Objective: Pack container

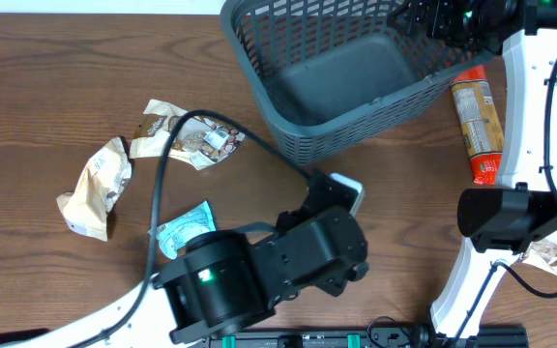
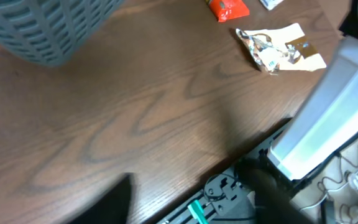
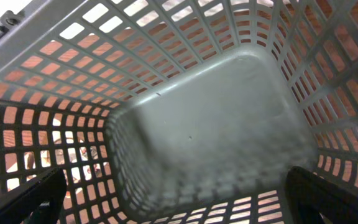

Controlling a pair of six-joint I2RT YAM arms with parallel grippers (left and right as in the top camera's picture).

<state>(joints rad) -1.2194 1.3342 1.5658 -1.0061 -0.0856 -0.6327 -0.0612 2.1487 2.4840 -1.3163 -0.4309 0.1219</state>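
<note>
The container (image 1: 356, 121) is a dark grey-blue lattice basket at the table's far side, and nothing lies in it. Its corner shows at the top left of the left wrist view (image 2: 42, 25). My right gripper (image 3: 179, 202) hangs open over the basket's bare floor (image 3: 216, 118), near its far right corner (image 1: 438, 19), with nothing between the fingers. My left gripper (image 2: 188, 199) hovers high over bare wood near the front edge, fingers blurred and apart, holding nothing. In the overhead view the left arm (image 1: 307, 246) hides its fingers.
Two tan snack packets (image 1: 95, 188) (image 1: 187, 135) and a teal one (image 1: 187, 232) lie left of the left arm. An orange packet (image 1: 477, 116) lies right of the basket, beside the right arm (image 1: 520, 145). Another tan packet (image 2: 278, 50) lies near the right arm's base.
</note>
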